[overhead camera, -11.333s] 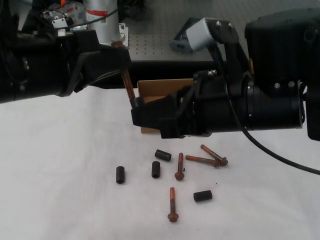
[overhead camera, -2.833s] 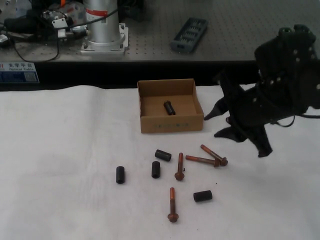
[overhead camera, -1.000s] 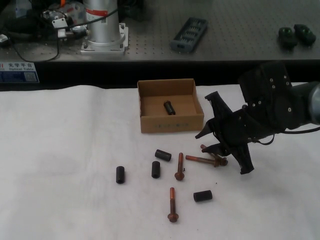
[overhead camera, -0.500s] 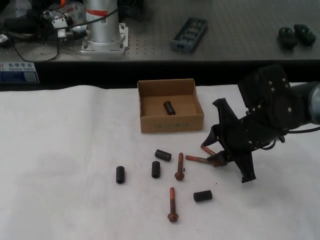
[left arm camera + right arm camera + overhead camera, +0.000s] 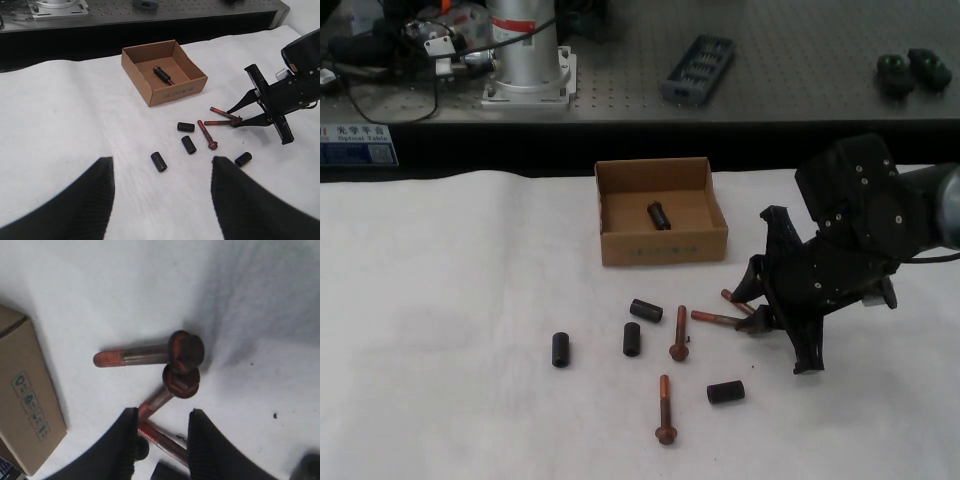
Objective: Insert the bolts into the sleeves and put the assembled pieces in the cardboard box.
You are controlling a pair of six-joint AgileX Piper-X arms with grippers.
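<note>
Bolts (image 5: 186, 351) just fwd of open right claw (image 5: 163, 416); left claw (image 5: 162, 165) wide open, empty.

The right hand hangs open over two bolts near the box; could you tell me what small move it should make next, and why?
Probably lower the right hand slightly and shut it on the bolt whose shaft lies between its open fingers. That bolt's head touches a second bolt, so a slow close seems wise; the hand holds nothing yet.
</note>
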